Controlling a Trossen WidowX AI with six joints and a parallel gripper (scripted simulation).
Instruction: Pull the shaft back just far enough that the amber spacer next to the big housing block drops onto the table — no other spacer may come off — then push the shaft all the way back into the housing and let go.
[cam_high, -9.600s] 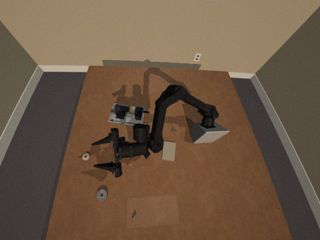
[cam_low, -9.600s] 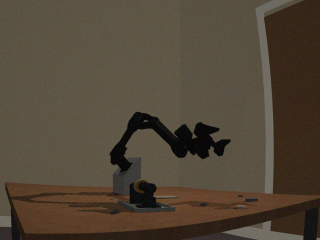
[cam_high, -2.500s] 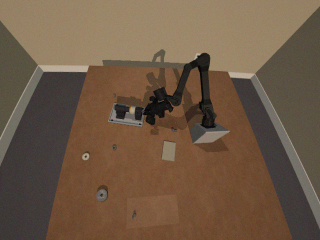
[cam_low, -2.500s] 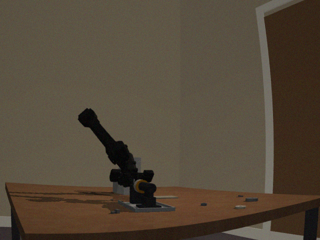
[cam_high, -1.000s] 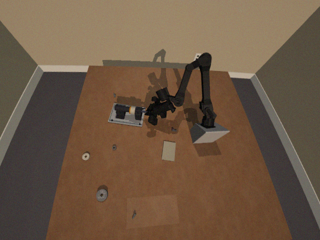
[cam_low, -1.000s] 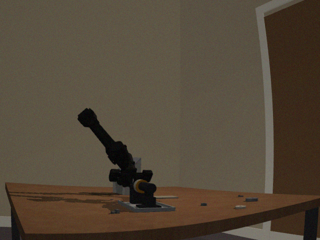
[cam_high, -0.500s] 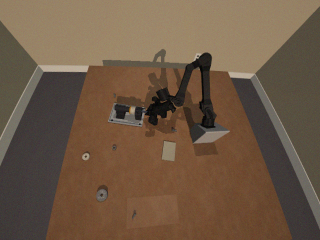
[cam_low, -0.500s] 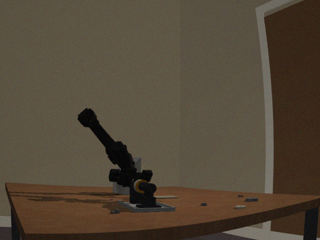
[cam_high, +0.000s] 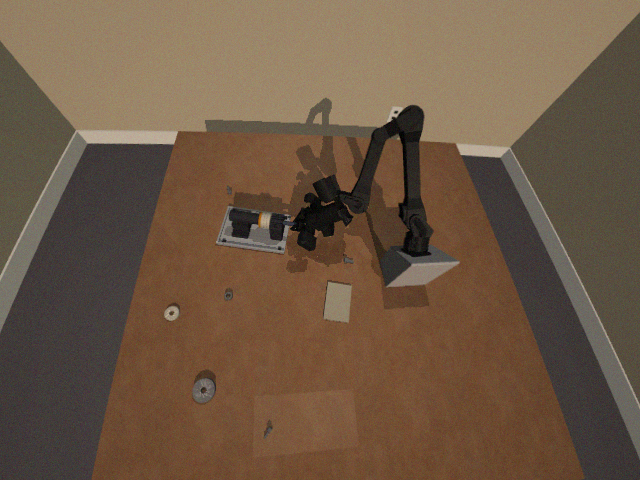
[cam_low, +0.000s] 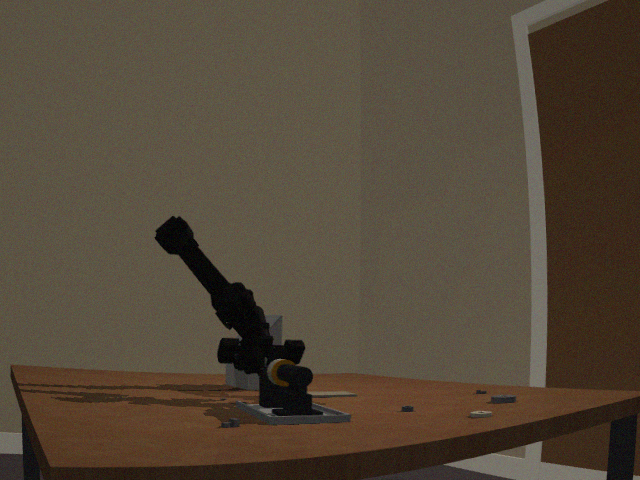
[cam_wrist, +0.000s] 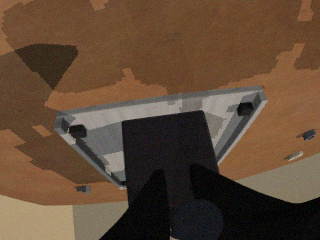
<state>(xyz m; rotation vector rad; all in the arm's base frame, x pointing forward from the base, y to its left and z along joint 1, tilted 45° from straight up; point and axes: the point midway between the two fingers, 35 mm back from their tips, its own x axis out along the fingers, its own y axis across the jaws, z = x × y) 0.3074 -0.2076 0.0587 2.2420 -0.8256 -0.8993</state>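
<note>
The shaft (cam_high: 290, 223) lies level at the end of the housing block (cam_high: 240, 216) (cam_low: 295, 375) assembly, its long axis running in line with the block and its outer end pointing toward the gripper (cam_high: 294, 225) (cam_wrist: 179, 172). The gripper is closed on the shaft. Between the block and the nearer support, the amber spacer (cam_high: 260, 220) (cam_low: 281, 382) sits beside the block, next to pale spacers (cam_high: 266, 220). The arm (cam_high: 369, 167) (cam_low: 204, 266) rises from its pale pedestal, well away from the block, bends high, and reaches down to the shaft.

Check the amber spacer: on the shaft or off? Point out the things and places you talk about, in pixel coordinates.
On: the amber spacer (cam_high: 261, 220) (cam_low: 283, 382) sits raised between the housing (cam_high: 239, 216) (cam_low: 296, 376) and pale spacers (cam_high: 266, 220).
</note>
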